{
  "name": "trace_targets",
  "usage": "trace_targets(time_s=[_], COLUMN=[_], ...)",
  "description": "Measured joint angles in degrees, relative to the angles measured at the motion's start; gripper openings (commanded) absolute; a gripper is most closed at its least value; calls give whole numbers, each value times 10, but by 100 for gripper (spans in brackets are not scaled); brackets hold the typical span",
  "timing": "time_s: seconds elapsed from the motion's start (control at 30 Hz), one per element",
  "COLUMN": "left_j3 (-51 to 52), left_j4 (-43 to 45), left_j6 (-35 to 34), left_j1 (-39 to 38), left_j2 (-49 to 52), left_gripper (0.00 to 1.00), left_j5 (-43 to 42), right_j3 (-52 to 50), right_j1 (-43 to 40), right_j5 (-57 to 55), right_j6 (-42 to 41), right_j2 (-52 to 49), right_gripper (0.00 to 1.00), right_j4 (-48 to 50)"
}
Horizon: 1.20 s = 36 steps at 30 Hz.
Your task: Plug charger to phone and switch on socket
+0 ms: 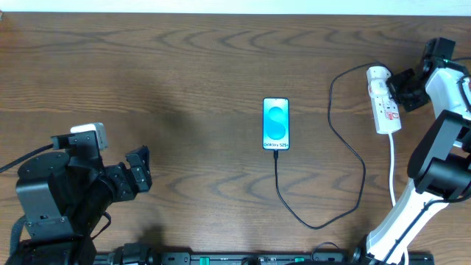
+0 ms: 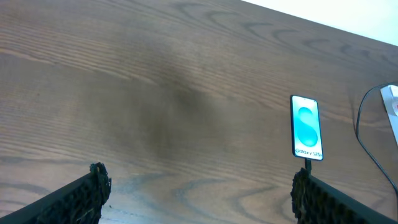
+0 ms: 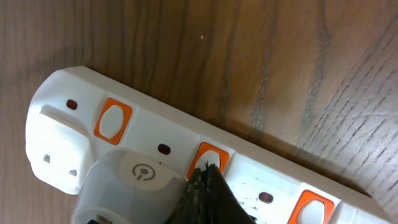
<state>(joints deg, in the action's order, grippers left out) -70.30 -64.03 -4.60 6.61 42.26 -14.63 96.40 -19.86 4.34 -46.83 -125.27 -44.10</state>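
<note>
Phone (image 1: 276, 124) lies screen-up at the centre of the wooden table (image 1: 184, 73); charger cable (image 1: 316, 223) meets its lower edge and loops right to the white power strip (image 1: 384, 99) near the far right; right gripper (image 3: 204, 179), fingers pressed together, touches an orange rocker switch (image 3: 217, 155) beside a white adapter (image 3: 124, 183); left gripper (image 1: 140, 171), fingers spread and empty, rests well apart at the left.
</note>
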Motion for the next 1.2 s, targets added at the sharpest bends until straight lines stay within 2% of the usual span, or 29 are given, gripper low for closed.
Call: trace_targets(time_s=[0.23, 0.53, 0.87, 1.03, 1.13, 1.2], left_j3=[0, 0, 0, 0, 0, 0], left_j4=[0, 0, 0, 0, 0, 0], left_j6=[0, 0, 0, 0, 0, 0], left_j1=[0, 0, 0, 0, 0, 0], left_j2=[0, 0, 0, 0, -2, -13], left_gripper=[95, 95, 95, 95, 95, 95], left_j5=[0, 0, 0, 0, 0, 0], right_j3=[0, 0, 3, 3, 2, 2], right_j1=[14, 15, 59, 62, 81, 88], right_j5=[-49, -54, -147, -135, -136, -153], right_j6=[24, 55, 72, 73, 75, 86], right_j2=[0, -3, -3, 1, 38, 120], right_gripper=[1, 1, 1, 1, 1, 1], right_j4=[7, 12, -19, -35, -59, -56])
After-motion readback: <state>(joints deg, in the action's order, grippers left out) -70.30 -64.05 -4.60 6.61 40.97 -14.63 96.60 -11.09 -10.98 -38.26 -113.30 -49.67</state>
